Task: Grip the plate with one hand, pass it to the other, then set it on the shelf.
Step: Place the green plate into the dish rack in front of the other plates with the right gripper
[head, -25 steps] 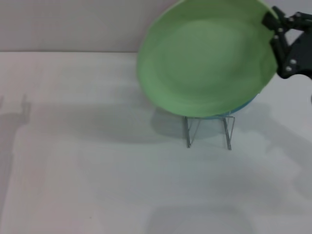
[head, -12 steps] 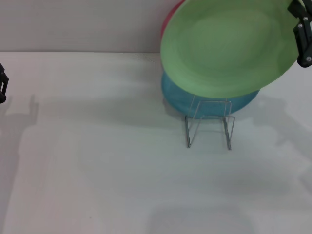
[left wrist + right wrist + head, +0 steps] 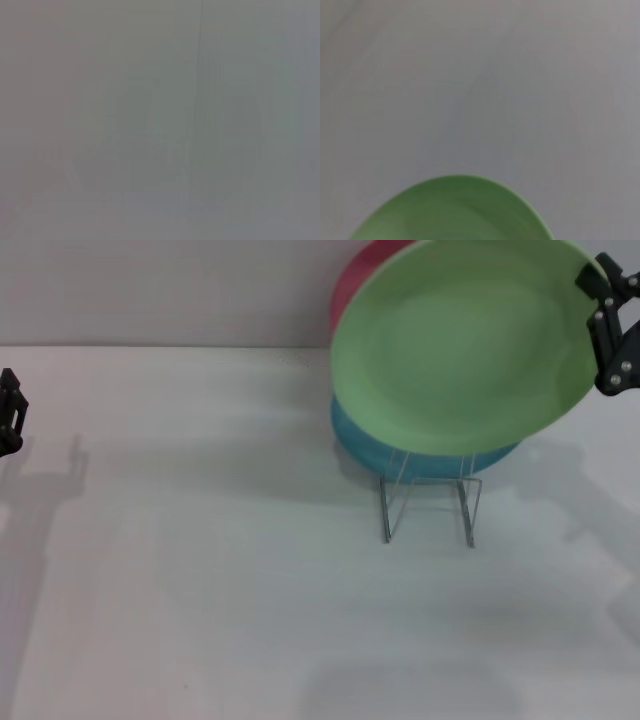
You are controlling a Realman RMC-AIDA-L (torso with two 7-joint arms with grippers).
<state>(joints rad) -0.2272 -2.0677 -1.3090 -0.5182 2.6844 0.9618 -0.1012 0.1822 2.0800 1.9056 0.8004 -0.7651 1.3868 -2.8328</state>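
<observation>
The light-green plate (image 3: pixel 460 345) hangs tilted, face toward me, over the back right of the table. My right gripper (image 3: pixel 593 288) is shut on its right rim. The plate's lower edge sits just above the shelf (image 3: pixel 430 508), a thin silver wire rack; whether they touch I cannot tell. The right wrist view shows only the plate's rim (image 3: pixel 451 210) over the white tabletop. My left gripper (image 3: pixel 8 412) peeks in at the far left edge, well away from the plate. The left wrist view shows only a blank grey surface.
A turquoise-blue plate (image 3: pixel 365 445) stands on the rack behind the green one, and a red plate (image 3: pixel 352 288) leans behind both near the back wall. The white table (image 3: pixel 200 590) spreads out in front and to the left.
The right gripper carried the green plate rightward, uncovering the blue and red plates, then eased slightly back left. The left gripper has come into view at the left edge.
</observation>
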